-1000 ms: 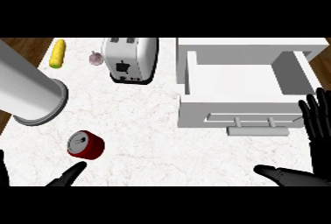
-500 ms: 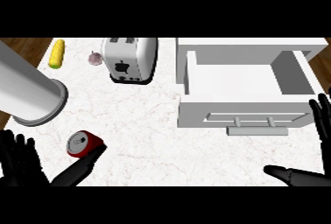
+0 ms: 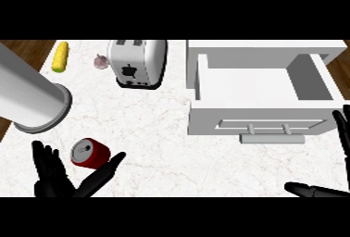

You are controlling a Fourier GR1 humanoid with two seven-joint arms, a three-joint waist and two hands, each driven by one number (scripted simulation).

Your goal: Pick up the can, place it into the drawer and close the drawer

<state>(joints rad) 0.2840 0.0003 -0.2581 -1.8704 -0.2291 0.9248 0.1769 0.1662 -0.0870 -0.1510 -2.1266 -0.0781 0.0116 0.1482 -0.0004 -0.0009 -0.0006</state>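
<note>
The white marbled table (image 3: 157, 120) carries a white open drawer (image 3: 259, 118) at right. The black left hand (image 3: 58, 178), fingers spread, brackets the small red metal can (image 3: 90, 152) near the front-left edge without gripping it. The pick-up is in hand, and curling round the can looks next. The right hand (image 3: 315, 190) rests open at the right edge.

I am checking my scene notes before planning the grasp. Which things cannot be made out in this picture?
Head view:
- right hand: palm cut off by the right edge.
- grey cylinder: far end cut off by the left edge.
- small pinkish thing beside the toaster: too small to name.
- left hand: wrist cut off below.
</note>
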